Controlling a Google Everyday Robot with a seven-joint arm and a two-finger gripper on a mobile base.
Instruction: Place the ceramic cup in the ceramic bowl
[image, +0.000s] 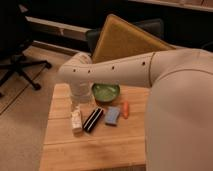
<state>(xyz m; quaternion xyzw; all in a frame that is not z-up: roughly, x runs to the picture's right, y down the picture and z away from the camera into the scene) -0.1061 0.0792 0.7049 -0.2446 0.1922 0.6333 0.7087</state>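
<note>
The green ceramic bowl (106, 92) stands on the wooden table (60, 150), near its far edge. My white arm reaches across the view from the right and bends down just left of the bowl. The gripper (80, 98) hangs there, over the table's left part, above a small white bottle (76, 120). I cannot make out the ceramic cup; the arm and gripper may hide it.
In front of the bowl lie a black flat object (93, 120), a blue sponge (112, 115) and an orange item (125, 109). A yellow padded chair (125, 37) stands behind the table. A black office chair (20, 60) is at the left on the floor.
</note>
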